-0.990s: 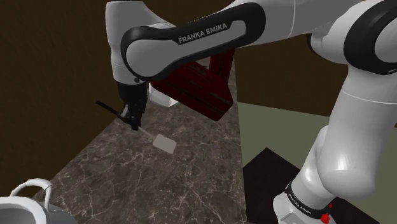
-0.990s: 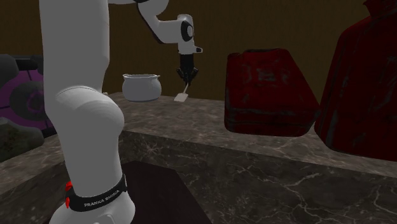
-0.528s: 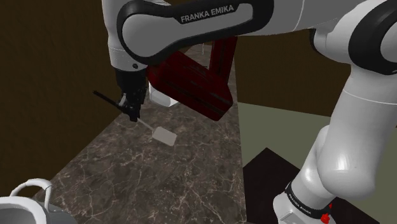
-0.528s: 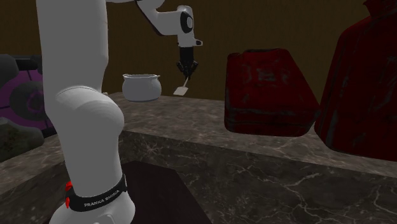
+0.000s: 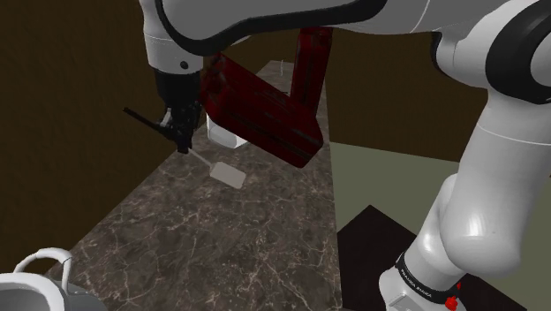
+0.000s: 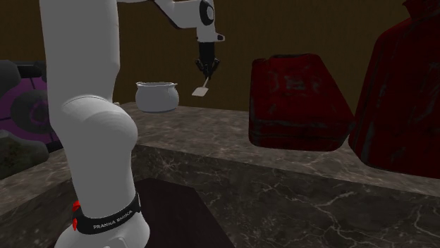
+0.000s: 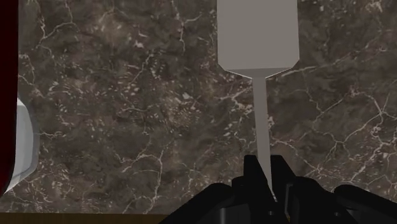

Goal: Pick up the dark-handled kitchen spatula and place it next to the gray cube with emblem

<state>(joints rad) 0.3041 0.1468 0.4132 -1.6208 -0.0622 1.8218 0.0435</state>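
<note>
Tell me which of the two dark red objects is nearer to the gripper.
The lower, boxy red object, at the second exterior view's middle; the gripper holding the spatula hangs just left of it. The taller red object sits at that view's right edge.

The shoulder camera is sitting high beside the stand [image 5: 366, 234], looking down along the dark marble counter [image 5: 221, 247], the arm [image 5: 494, 177] crossing close overhead. The second exterior camera is crouching low by the arm's base, facing across the counter toward a brown wall [image 6: 296, 28]. The wrist camera is staring down at the counter from close above. All three are sharing the gripper [image 7: 267, 175] and spatula [image 7: 257, 38]; the outer two are also sharing the white pot [image 6: 156, 96].
</note>
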